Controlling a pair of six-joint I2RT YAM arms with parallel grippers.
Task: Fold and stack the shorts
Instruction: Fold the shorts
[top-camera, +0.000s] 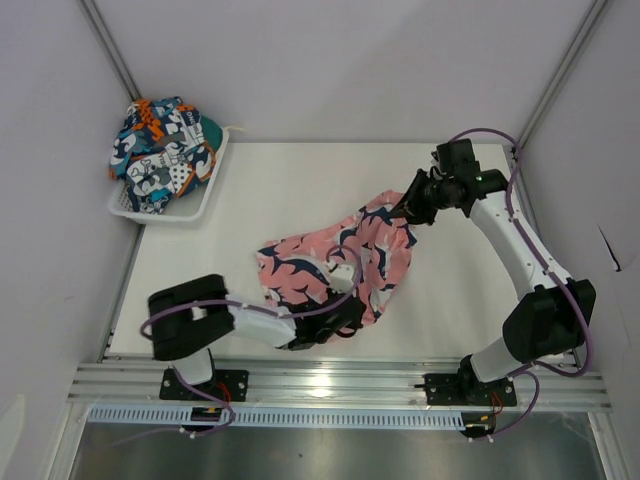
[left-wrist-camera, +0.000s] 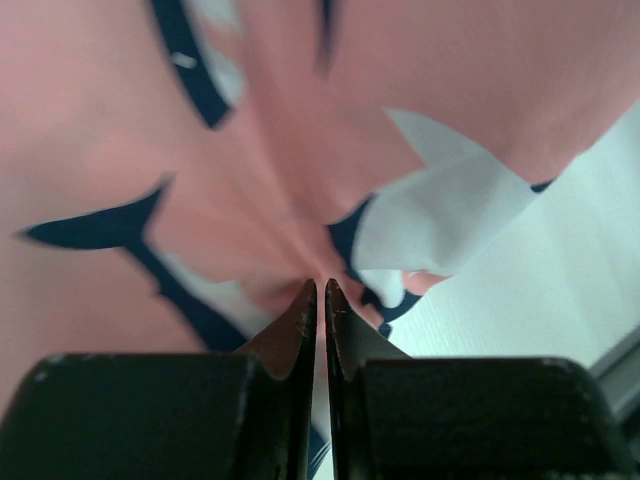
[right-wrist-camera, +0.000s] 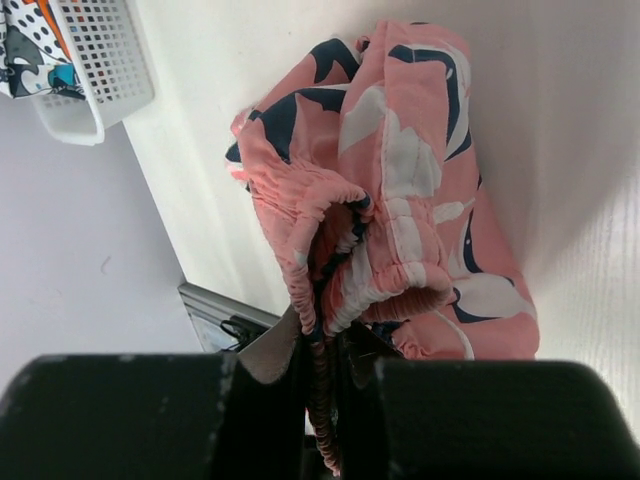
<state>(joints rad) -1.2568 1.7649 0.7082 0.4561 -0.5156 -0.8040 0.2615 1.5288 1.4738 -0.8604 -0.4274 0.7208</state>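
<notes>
Left fingers (left-wrist-camera: 298, 325) nearly touching, we're pinching a fold of the pink shorts (top-camera: 335, 262) near the table's (top-camera: 300, 180) front edge. Patchwork shorts (top-camera: 160, 150) are sitting far left in the basket (top-camera: 205, 195). Right fingers (right-wrist-camera: 268, 352) are clamping the waistband (right-wrist-camera: 380, 290), holding it raised. We're advising moving both ends in sync, fabric taut and untwisted

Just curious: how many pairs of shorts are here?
2. The pink shark-print shorts lie on the table; the patchwork shorts are bunched in the white basket at the far left corner. Others may hide beneath.
</notes>
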